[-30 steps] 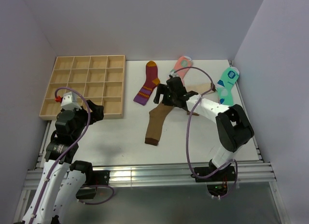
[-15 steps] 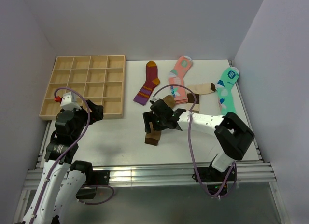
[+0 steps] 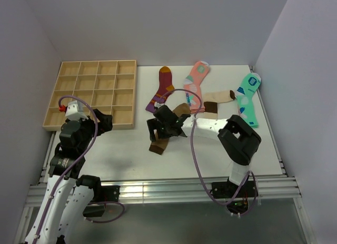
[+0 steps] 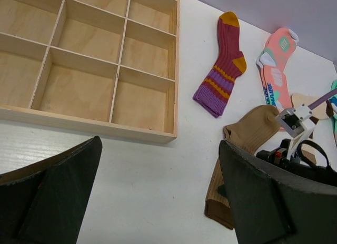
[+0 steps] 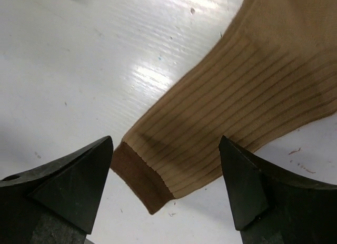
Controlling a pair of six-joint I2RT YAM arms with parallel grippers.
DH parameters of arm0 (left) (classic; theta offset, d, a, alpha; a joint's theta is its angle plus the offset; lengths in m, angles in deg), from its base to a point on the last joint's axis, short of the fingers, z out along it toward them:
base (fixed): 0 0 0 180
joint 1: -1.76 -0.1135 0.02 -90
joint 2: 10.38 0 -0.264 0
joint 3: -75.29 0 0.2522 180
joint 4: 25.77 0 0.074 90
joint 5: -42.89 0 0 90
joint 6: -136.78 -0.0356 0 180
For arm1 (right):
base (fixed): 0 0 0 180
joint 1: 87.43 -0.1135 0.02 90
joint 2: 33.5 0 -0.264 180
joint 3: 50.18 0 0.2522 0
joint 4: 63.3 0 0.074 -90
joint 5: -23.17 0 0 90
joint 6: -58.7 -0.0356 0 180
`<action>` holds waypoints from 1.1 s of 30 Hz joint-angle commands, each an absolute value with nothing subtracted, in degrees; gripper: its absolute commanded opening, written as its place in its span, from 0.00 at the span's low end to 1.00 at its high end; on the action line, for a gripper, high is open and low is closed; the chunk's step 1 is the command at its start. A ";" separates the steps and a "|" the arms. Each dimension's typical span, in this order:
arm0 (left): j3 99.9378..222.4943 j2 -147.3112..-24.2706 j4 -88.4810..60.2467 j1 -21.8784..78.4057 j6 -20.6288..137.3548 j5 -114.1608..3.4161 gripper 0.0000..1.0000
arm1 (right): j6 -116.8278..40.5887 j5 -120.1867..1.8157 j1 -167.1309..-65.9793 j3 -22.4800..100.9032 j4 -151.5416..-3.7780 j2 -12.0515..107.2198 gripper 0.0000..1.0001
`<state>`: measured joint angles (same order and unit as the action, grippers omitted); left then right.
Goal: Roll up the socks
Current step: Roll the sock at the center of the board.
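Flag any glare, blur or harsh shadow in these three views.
Right wrist: a bright glare patch on the table beside the brown sock, ribs sharp. Left wrist: dark near fingers soft, tray crisp. Top: even light, faint shadows.

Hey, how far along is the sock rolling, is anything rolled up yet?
Nothing looks done: the brown sock and the beige sock both lie flat, apart, unrolled. In hand: the right claw hovers open over the brown sock's dark cuff, gripping nothing. The left claw hangs open by the wooden tray. Left: pairing and rolling them.
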<state>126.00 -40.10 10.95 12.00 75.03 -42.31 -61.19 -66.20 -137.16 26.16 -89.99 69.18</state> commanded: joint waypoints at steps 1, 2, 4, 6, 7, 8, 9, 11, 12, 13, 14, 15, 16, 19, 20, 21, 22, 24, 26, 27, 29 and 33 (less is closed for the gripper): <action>125.96 -39.48 9.08 11.70 75.08 -42.28 1.00 | -57.59 -70.51 -139.10 29.50 -90.77 66.71 0.89; 125.87 -39.48 9.08 11.70 75.08 -42.19 1.00 | -55.24 -71.56 -139.54 28.97 -90.69 65.92 0.88; 125.96 -39.48 9.26 11.70 75.17 -42.10 0.99 | -52.67 -74.29 -141.47 27.22 -90.78 63.20 0.86; 125.96 -39.56 9.08 11.70 75.26 -42.10 0.99 | -49.33 -75.87 -142.97 25.81 -90.60 61.52 0.80; 125.96 -39.56 8.99 11.61 75.26 -42.10 1.00 | -48.45 -76.84 -144.37 24.32 -90.43 60.03 0.78; 125.96 -39.56 8.99 11.52 75.26 -42.19 0.99 | -46.79 -77.02 -144.99 23.44 -90.34 59.24 0.77; 125.96 -39.56 8.99 11.52 75.26 -42.36 0.99 | -46.08 -77.46 -145.61 22.65 -89.90 57.92 0.73; 125.96 -39.65 8.99 11.43 75.35 -42.45 0.99 | -43.80 -77.90 -147.18 20.71 -89.72 56.77 0.68; 125.87 -39.74 8.91 11.43 75.35 -42.54 1.00 | -43.09 -77.99 -147.63 20.10 -89.55 55.72 0.65; 125.96 -39.83 8.90 11.35 75.35 -42.54 1.00 | -42.39 -77.99 -148.16 19.13 -89.54 55.36 0.64; 125.96 -39.83 8.82 11.34 75.26 -42.63 0.99 | -41.25 -77.64 -148.42 18.78 -89.54 55.10 0.64; 125.96 -39.83 8.73 11.34 75.35 -42.63 0.99 | -40.45 -77.29 -148.86 18.51 -89.63 55.10 0.63; 125.96 -39.83 8.64 11.34 75.26 -42.72 0.99 | -39.23 -76.85 -149.04 18.34 -89.72 55.27 0.63; 125.96 -39.83 8.81 11.34 75.26 -42.72 0.99 | -37.99 -77.28 -150.09 19.12 -90.95 56.85 0.63; 125.96 -39.83 8.82 11.34 75.17 -42.72 1.00 | -37.38 -77.37 -150.36 19.56 -91.65 57.29 0.63; 125.87 -39.83 8.82 11.34 75.26 -42.72 0.99 | -37.02 -77.98 -150.88 20.00 -92.00 58.25 0.63; 125.96 -39.83 8.82 11.34 75.26 -42.80 0.99 | -36.76 -78.25 -151.32 20.70 -92.27 58.78 0.63; 125.96 -39.83 8.73 11.34 75.26 -42.80 0.99 | -35.88 -79.04 -151.94 21.41 -92.71 60.19 0.64; 125.96 -39.74 8.73 11.34 75.26 -42.80 1.00 | -35.35 -78.87 -152.64 22.20 -92.88 61.24 0.63; 125.96 -39.74 8.82 11.34 75.17 -42.80 1.00 | -35.17 -78.69 -152.82 22.29 -92.88 61.95 0.63; 125.96 -39.74 8.82 11.34 75.17 -42.80 0.99 | -35.00 -78.96 -153.26 22.64 -92.88 62.57 0.63; 125.96 -39.56 8.73 11.34 75.08 -42.80 0.99 | -34.73 -78.96 -153.70 22.64 -92.27 63.53 0.61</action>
